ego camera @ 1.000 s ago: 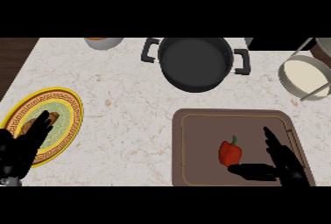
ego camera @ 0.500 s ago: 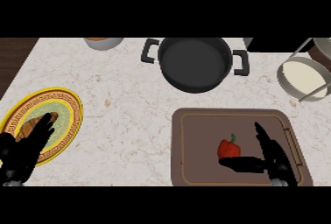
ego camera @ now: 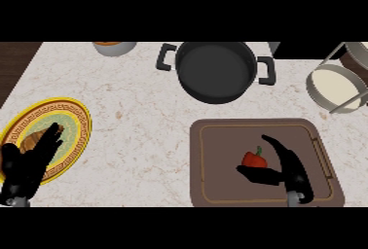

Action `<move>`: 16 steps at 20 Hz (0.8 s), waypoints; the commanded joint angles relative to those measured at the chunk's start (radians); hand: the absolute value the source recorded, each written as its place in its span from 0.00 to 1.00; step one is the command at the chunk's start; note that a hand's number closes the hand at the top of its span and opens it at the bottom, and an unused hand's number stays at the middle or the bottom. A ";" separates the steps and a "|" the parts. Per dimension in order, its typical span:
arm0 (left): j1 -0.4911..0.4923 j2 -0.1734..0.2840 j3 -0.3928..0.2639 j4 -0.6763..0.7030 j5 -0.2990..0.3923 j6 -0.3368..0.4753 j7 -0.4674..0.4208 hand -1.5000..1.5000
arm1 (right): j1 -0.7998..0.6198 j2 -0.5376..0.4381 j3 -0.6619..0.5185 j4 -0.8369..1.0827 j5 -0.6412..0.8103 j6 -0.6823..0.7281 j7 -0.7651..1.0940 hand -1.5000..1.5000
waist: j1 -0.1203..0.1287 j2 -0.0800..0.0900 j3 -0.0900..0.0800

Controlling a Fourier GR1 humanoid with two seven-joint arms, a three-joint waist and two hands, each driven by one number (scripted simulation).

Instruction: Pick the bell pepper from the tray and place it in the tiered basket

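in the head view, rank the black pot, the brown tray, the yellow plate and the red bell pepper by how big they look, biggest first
1. brown tray
2. black pot and yellow plate: they look alike, and the plate is cut by the view's edge and partly under the left hand, so unranked
3. bell pepper, clearly smallest

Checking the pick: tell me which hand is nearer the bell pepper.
Right. The right hand sits on the tray against the bell pepper; the left hand is far across the counter, over the yellow plate.
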 commanded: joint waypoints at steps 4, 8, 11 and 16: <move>-0.026 0.006 0.014 -0.009 0.000 -0.011 0.031 0.50 | -0.035 0.047 0.024 0.092 0.088 -0.085 -0.135 1.00 | 0.005 0.016 0.019; 0.031 -0.014 0.016 0.037 -0.023 -0.019 -0.081 0.50 | -0.081 0.075 -0.010 0.078 0.122 -0.156 -0.101 1.00 | 0.007 0.016 0.019; -0.012 0.034 0.060 0.078 0.009 -0.066 -0.060 0.50 | 0.057 0.017 -0.016 -0.068 0.129 -0.142 -0.099 1.00 | -0.001 0.014 0.018; 0.005 -0.003 0.023 0.025 -0.022 -0.036 -0.022 0.50 | 0.146 -0.013 0.078 -0.261 0.281 -0.135 0.020 1.00 | -0.002 0.013 0.018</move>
